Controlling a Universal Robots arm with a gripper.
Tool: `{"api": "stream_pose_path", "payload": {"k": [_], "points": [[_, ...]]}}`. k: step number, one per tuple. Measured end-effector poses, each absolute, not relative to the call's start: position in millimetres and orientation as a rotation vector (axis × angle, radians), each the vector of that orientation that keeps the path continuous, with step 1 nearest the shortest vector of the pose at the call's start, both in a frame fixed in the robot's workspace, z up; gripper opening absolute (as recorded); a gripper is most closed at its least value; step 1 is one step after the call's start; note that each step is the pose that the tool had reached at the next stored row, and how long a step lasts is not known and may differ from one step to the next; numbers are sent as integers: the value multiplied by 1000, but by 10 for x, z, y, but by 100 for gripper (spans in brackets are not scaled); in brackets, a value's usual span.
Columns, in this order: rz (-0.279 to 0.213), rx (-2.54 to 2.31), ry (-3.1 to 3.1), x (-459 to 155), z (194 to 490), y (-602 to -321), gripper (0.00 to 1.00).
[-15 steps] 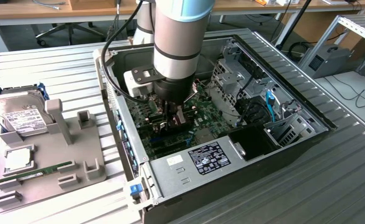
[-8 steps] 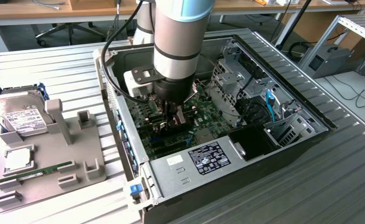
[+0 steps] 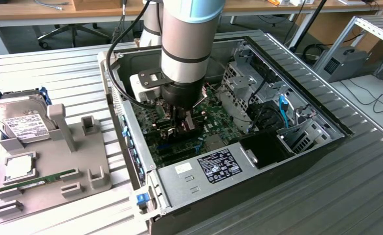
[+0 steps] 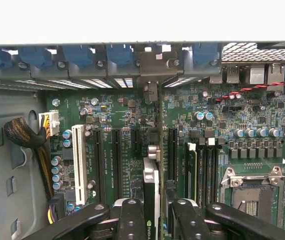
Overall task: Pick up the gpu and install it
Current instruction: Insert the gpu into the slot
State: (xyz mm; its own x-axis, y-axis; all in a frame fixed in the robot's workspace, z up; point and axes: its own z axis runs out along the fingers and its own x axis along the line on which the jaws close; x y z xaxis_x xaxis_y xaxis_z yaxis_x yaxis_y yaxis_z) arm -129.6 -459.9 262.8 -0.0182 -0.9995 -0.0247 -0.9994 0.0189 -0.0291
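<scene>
End effector [image 4: 151, 220] clenched on the gpu [image 4: 151, 192], holding it edge-on over the motherboard [image 4: 127, 125] inside the open computer case [image 3: 308, 147], between two black expansion slots.

Evenly bright in the exterior view, lit from overhead. Soft sheen along the ribbed metal surface [image 3: 322, 196]; deep shadow inside the computer case [image 3: 269, 147] beneath the arm [image 3: 185, 54]. Blown-out white band along the case wall in the wrist view. Motherboard [image 4: 127, 125] crisp and well lit there; tool [image 4: 152, 220] dark, close, slightly soft. Mild bending of straight lines near edges.
</scene>
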Motion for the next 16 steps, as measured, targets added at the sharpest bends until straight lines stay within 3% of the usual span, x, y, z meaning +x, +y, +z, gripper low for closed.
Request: {"api": "stream_pose_path", "payload": {"k": [12,14,16], "points": [[-4,-2173,2214,-1299,2623,-4597,26],[-5,-2174,2215,-1297,2628,-4599,40],[-5,-2174,2215,-1297,2667,-4599,40]]}}
